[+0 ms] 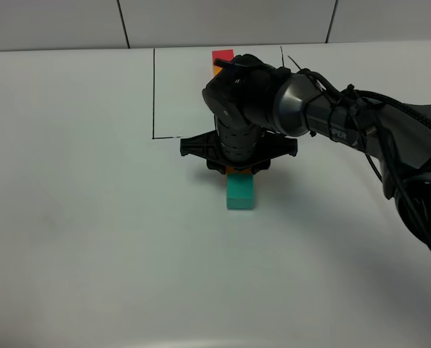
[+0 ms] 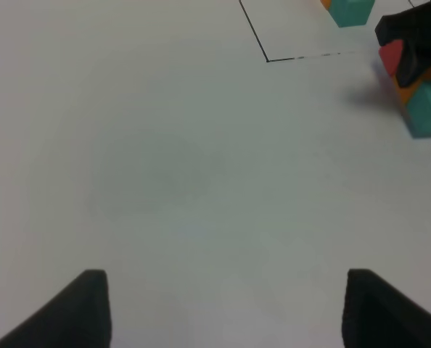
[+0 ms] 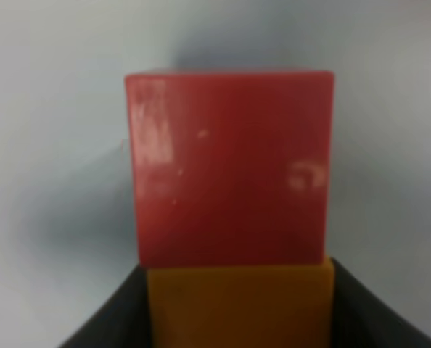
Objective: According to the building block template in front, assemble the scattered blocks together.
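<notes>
The loose teal cube (image 1: 241, 192) lies on the white table (image 1: 70, 217), and an orange cube (image 1: 236, 171) touches its far side. My right gripper (image 1: 237, 161) reaches down over the orange cube. In the right wrist view its fingers (image 3: 110, 319) hug the orange cube (image 3: 237, 304), with the red cube (image 3: 230, 167) flush against it. The left wrist view shows red (image 2: 391, 54), orange (image 2: 417, 85) and teal (image 2: 429, 112) in one line. The template (image 1: 222, 58) sits at the back, mostly hidden by the arm. My left gripper (image 2: 223, 312) is open and empty.
A thin black outline (image 1: 154, 94) marks a rectangle on the table around the template. The template's teal end (image 2: 350, 11) shows at the edge of the left wrist view. The right arm's cables (image 1: 390, 145) stretch across the right side.
</notes>
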